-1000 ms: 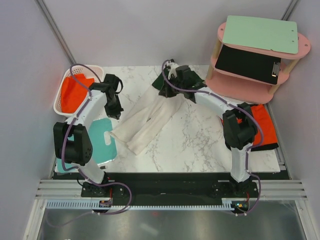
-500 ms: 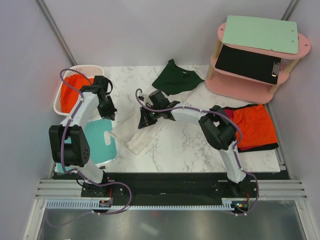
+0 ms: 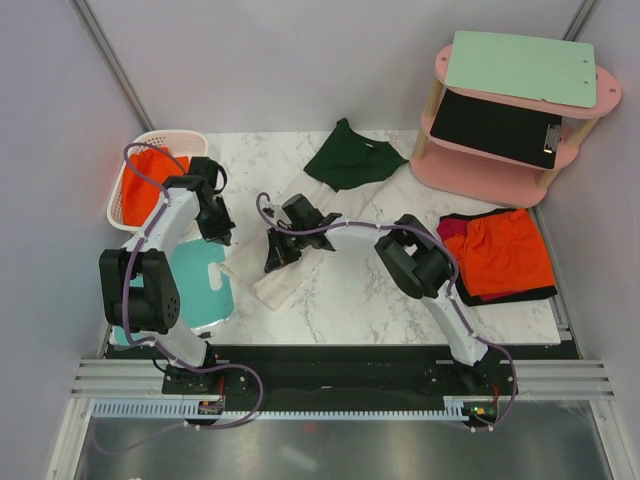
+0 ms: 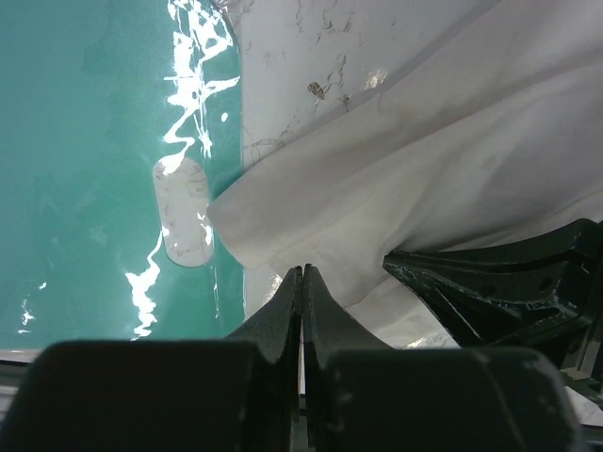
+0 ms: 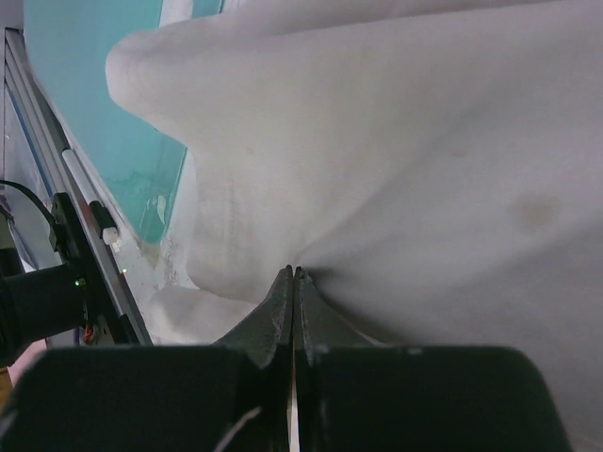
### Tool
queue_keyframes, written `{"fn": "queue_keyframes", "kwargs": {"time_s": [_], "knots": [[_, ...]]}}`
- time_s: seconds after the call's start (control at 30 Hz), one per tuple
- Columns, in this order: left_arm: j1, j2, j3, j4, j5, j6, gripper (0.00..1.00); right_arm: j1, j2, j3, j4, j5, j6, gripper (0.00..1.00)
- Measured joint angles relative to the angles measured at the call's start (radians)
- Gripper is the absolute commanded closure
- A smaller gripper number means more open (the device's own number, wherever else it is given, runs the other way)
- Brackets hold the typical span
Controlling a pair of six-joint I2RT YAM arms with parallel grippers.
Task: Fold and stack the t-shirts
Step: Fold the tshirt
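Observation:
The cream-white t-shirt point(image 3: 283, 280) lies bunched on the marble table, left of centre; it also covers the right part of the left wrist view point(image 4: 424, 160) and fills the right wrist view point(image 5: 424, 141). My right gripper point(image 3: 272, 258) point(image 5: 294, 271) is shut on a fold of it, and the cloth puckers at the tips. My left gripper point(image 3: 224, 238) point(image 4: 302, 271) is shut, with its tips over the shirt's near-left edge; no cloth shows pinched in it. The dark green t-shirt point(image 3: 352, 160) lies crumpled at the back centre, away from both grippers.
A teal mat point(image 3: 195, 290) point(image 4: 85, 141) lies under the shirt's left corner. A white basket point(image 3: 132, 160) with orange cloth stands at the back left. A pink two-tier shelf point(image 3: 510, 150) is at the back right, with orange and dark clothes point(image 3: 505, 250) in front of it.
My right gripper moved from the green shirt at the back down-left to the cream shirt. The left gripper shifted only slightly.

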Motion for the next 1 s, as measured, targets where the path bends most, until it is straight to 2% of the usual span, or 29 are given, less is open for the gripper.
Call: {"fn": "queue_keyframes", "kwargs": {"time_s": [0.27, 0.77, 1.0], "knots": [[0.000, -0.002, -0.003, 0.004, -0.001, 0.005, 0.98, 0.011, -0.022, -0.024, -0.051, -0.008, -0.042, 1.00], [0.000, -0.002, -0.018, 0.021, 0.001, 0.006, 0.98, 0.011, -0.402, -0.583, -0.129, -0.016, -0.078, 1.00], [-0.001, -0.002, -0.049, 0.049, 0.032, 0.006, 0.98, 0.014, -0.504, -0.672, -0.213, 0.069, -0.056, 1.00]]}}
